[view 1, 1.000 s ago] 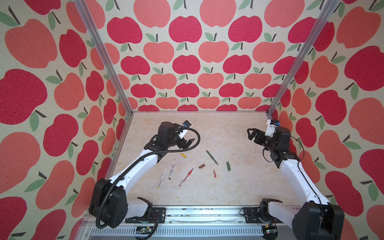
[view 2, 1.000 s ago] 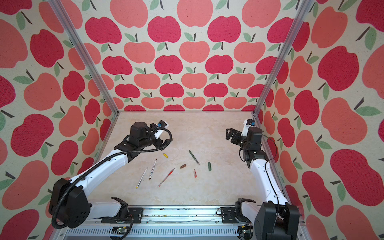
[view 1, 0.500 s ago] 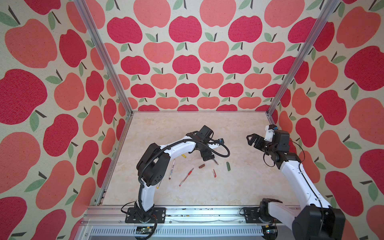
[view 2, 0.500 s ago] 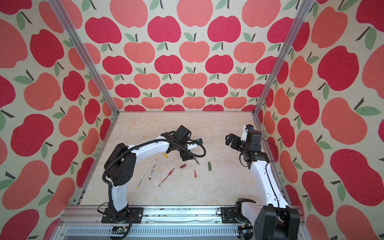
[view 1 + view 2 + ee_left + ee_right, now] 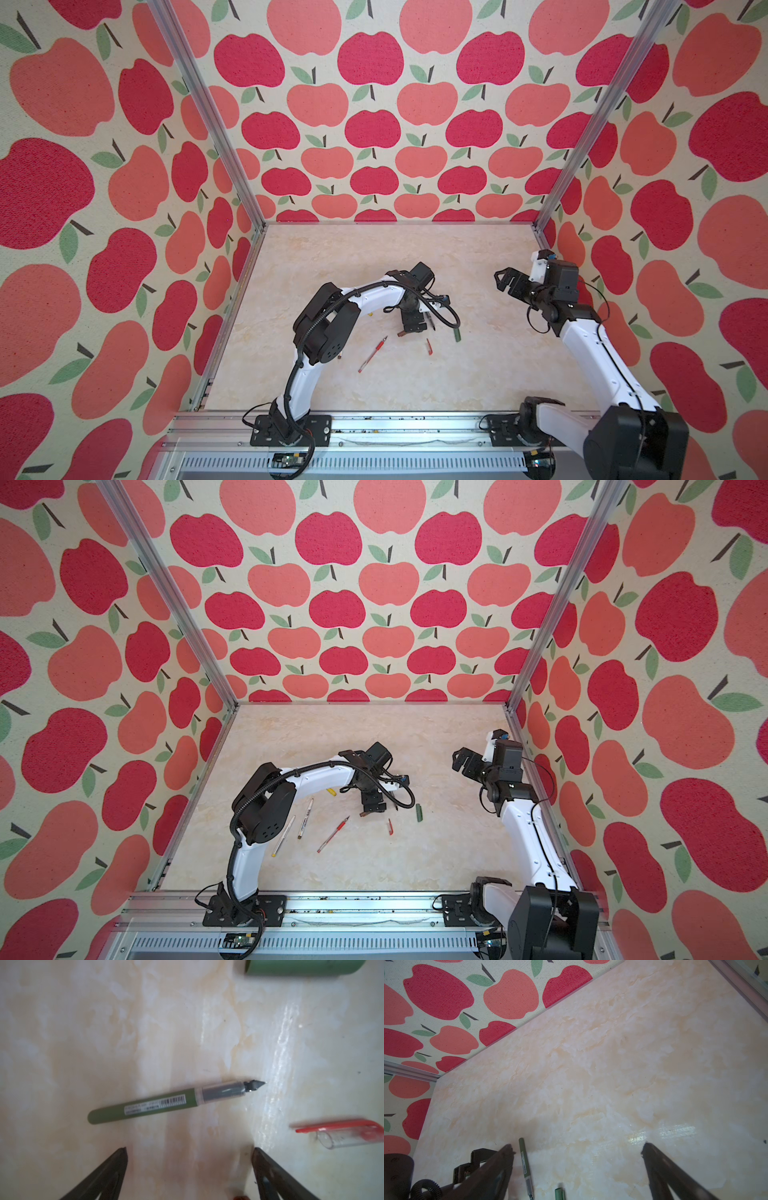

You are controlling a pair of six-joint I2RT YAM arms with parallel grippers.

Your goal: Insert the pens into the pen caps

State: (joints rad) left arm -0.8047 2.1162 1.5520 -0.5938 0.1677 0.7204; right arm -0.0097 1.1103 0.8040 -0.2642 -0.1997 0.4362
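Four pens are lying uncapped on the marbled table (image 5: 332,266), and four caps are lying loose among them. The left gripper (image 5: 189,1149) is hanging low over the middle of the table, pointing down, with its fingers (image 5: 108,1174) spread wide apart and gripping nothing. In the left wrist view the dark green pen (image 5: 143,1103) is lying flat just ahead of the fingertips, not between them. Its nib end is lying nearer to the red cap (image 5: 342,1132), without touching it. The dark green cap (image 5: 301,967) is showing at the edge of the same view, also apart from the pen.

In a top view the brown cap (image 5: 365,813) is peeking out from under the left gripper, and the yellow cap (image 5: 331,791) is lying close under the left forearm. The red pen (image 5: 333,834) is lying slanted, nearer to the front rail. Beside the left elbow the white pen with the brown end (image 5: 305,812) and the white pen with the yellow end (image 5: 284,836) are lying almost parallel to each other.

The right gripper (image 5: 500,279) is hovering over the right side of the table, well apart from all pens and caps. Its jaws are standing wide open and empty, and in the right wrist view the dark green pen and its cap are showing between its fingers (image 5: 664,1167) at the lower edge.
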